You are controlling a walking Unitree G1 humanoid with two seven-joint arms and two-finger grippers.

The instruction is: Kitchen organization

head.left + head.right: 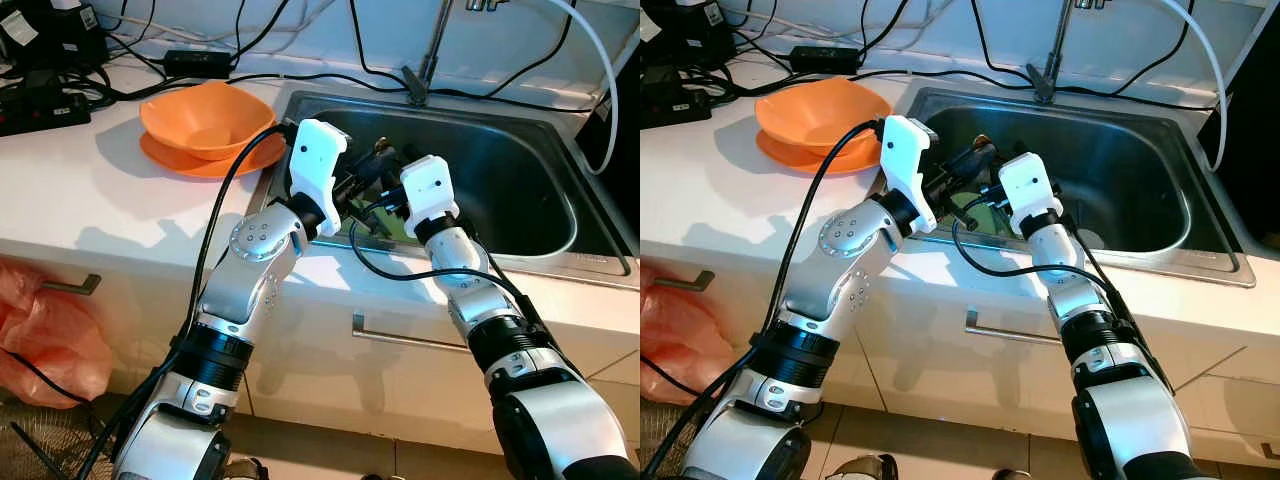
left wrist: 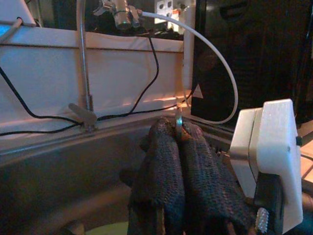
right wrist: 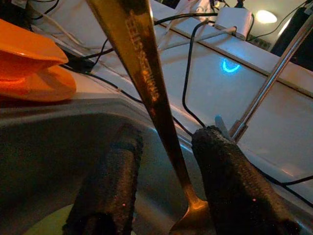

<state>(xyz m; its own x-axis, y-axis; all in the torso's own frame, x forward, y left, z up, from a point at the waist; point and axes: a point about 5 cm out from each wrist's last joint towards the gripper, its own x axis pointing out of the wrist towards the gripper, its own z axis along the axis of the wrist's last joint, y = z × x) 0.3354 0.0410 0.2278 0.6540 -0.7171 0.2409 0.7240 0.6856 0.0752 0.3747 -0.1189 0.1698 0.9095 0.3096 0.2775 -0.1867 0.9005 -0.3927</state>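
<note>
over the near left corner of the steel sink, both hands meet, and their fingertips are largely hidden behind the white wrist housings in the head views, so the contact point is hard to read there. the left hand has its two black fingers pressed together, pinching a gold-toned spoon by its bowl end, its long handle standing up out of them. the right hand is open, its fingers spread apart with the same spoon running lengthwise through the gap; whether either finger touches it cannot be told. the spoon's bowl end is cut off at the picture edge, and its handle carries stamped lettering too blurred to read with certainty. a pale green object lies low in the sink beneath the hands, mostly hidden. an orange bowl sits on an orange plate on the white bench, just left of the sink, near the left hand. black cables trail along the back of the bench.
</note>
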